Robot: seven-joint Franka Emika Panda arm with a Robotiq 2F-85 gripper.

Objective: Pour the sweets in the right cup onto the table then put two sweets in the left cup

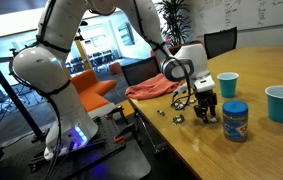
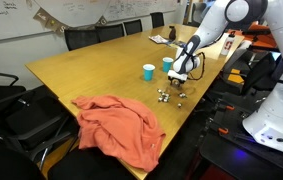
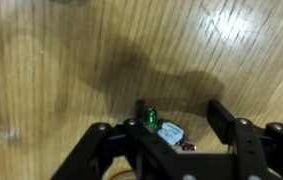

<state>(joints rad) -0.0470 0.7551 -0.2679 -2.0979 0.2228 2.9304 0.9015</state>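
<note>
Two cups stand upright on the table (image 1: 251, 150) in an exterior view: the left cup (image 1: 227, 85), smaller and deeper blue, sits toward the far side, and the right cup (image 1: 282, 103), wider and teal, stands well apart from it near the right edge of the picture. A blue lidded jar (image 1: 235, 121) stands nearer than the left cup, just right of the gripper (image 1: 206, 115). The white arm (image 1: 56, 60) reaches in from the left and holds the gripper low over the wood, fingers pointing down. Several sweets (image 1: 171, 116) lie loose on the table just left of the gripper, small and glinting; both exterior views show them near the table's edge on the robot's side (image 2: 166, 96). In the wrist view the gripper (image 3: 178, 108) is spread, its two dark fingers (image 3: 221, 115) well apart, with bare wood across most of the gap. A green sweet (image 3: 151, 118) lies just beside the left finger, its silvery middle nearer the gripper's body; it does not look pinched. Whether the fingertips touch the table cannot be told. A salmon-pink cloth (image 2: 121, 125) lies crumpled at the near end of the table in an exterior view. What either cup contains cannot be seen.
</note>
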